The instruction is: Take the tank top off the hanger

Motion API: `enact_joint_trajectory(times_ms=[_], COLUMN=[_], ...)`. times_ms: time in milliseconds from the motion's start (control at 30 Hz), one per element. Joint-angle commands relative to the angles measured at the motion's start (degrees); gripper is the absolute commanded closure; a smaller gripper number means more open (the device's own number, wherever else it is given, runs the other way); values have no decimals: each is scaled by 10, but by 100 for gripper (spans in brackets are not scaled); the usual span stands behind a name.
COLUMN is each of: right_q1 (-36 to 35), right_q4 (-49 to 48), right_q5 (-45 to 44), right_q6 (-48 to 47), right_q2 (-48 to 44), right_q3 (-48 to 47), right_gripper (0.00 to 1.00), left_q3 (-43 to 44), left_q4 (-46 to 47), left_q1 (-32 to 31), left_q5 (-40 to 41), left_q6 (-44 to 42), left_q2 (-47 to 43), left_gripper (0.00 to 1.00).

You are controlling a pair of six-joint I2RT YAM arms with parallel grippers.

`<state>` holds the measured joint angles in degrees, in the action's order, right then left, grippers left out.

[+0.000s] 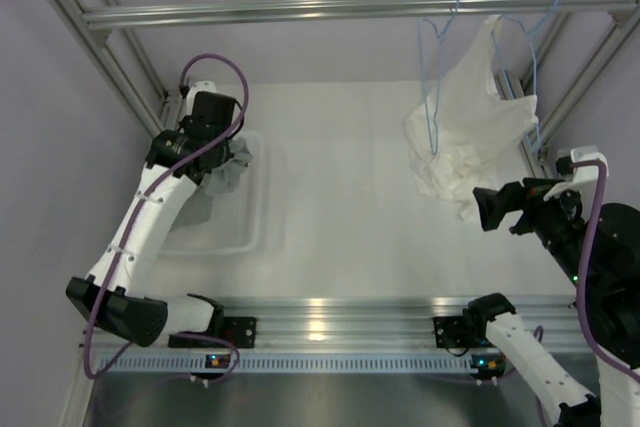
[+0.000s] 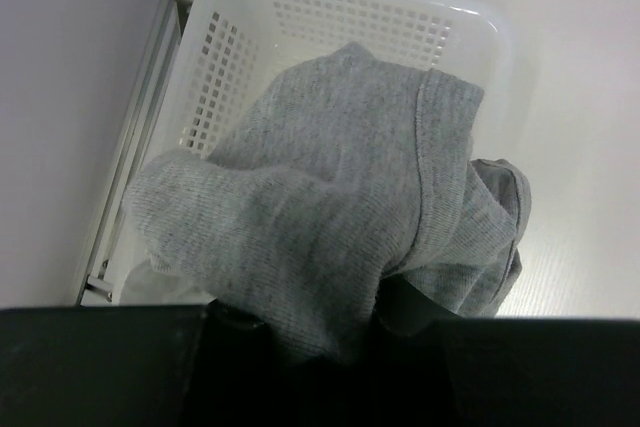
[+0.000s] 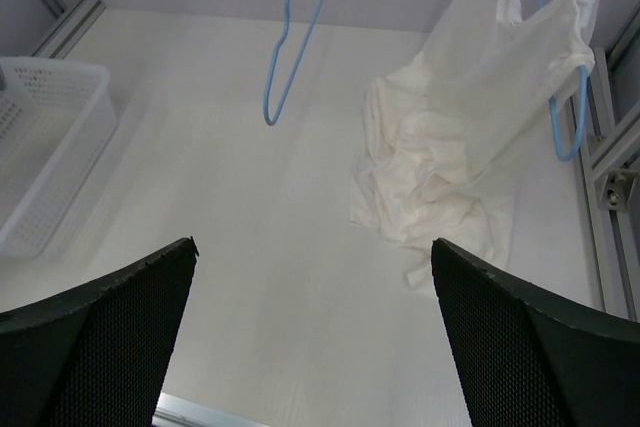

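- The left claw, at the bottom middle of its wrist view, is pressed together on a bunch of the tank top. Its fingers are buried under the grey cloth, so I cannot tell how deep the bite goes.
- The tank top hangs from that pinch as a crumpled lump, over the white basket that fills the upper left of the frame.
- One fold at the right of the lump looks to lie past the basket's right rim, over the bare table.
- The hanger hangs bare from the rail in the upper right of the overhead view, well apart from the tank top. By my reading the garment is off and only the drop-off is left.
- The right claw is spread wide with nothing in it, facing the white garment on the second hanger.
- What could go wrong:
  - A shallow pinch could slip and drop the cloth too soon.
  - Letting go here could leave the stray fold on the rim, or the whole lump on the table.
  - Cloth wrapped round the fingers could cling after the claw opens and be dragged back out.
  - A stray move by the right claw could snag the white garment nearby.
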<state>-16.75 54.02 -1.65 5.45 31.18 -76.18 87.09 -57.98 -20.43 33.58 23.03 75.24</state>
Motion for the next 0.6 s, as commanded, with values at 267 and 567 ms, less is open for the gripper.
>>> enact_joint_trajectory(times_ms=[267,567], right_q1=[1,1], right_q4=[-31,-32], right_q5=[10,13], right_q6=[-12,-13], right_q2=[-5,-3], right_q3=[0,-1], right_gripper=[1,1], left_q3=[-96,-128], left_q4=[29,46], left_q1=[44,51], left_q5=[7,7], left_q6=[2,15], left_q2=[-43,-45], left_gripper=[100,1])
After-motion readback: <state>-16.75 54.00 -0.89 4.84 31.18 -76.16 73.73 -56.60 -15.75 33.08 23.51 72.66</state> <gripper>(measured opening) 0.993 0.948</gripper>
